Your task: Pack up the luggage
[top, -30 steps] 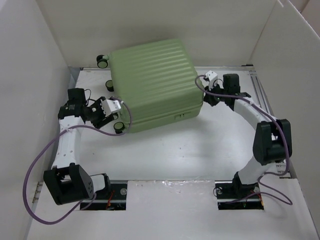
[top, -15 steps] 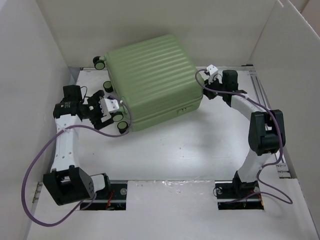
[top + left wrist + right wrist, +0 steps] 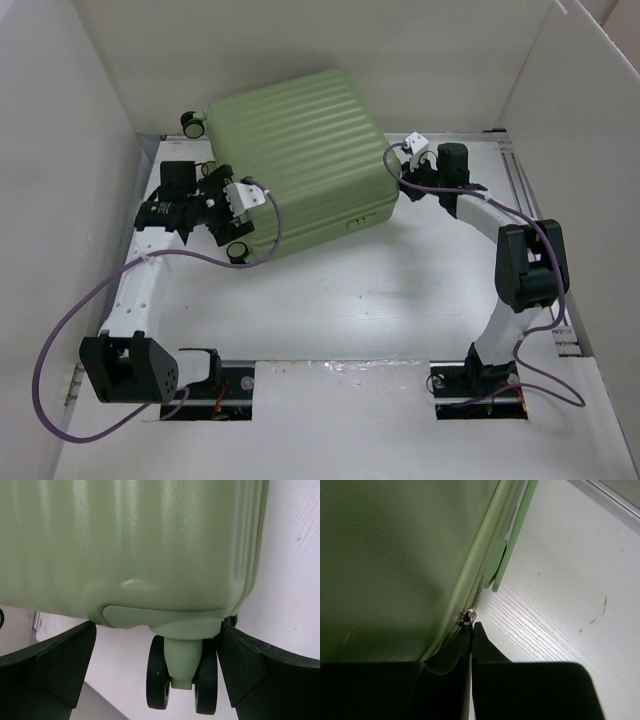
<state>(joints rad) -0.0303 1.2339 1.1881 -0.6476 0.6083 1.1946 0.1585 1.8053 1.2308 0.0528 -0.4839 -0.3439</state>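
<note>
The luggage (image 3: 295, 160), a light green ribbed suitcase, lies flat and closed at the back of the table, turned at an angle. My left gripper (image 3: 226, 205) is at its wheel end and stands open. In the left wrist view a black twin wheel (image 3: 182, 672) hangs between the wide-apart fingers (image 3: 55, 665), touching neither, under the luggage (image 3: 135, 540). My right gripper (image 3: 405, 172) is at the luggage's right side. In the right wrist view it (image 3: 472, 627) is shut, its tips at the metal zipper pull (image 3: 468, 616) on the zipper line (image 3: 485, 565).
White walls (image 3: 60, 200) enclose the table on the left, back and right. A metal rail (image 3: 520, 190) runs along the right edge. Two other black wheels (image 3: 189, 123) (image 3: 238, 251) stick out from the luggage's left end.
The luggage has swung and slid toward the back left. My left gripper has opened wide and moved back along the wheel end. My right gripper has followed the luggage's side, still shut.
</note>
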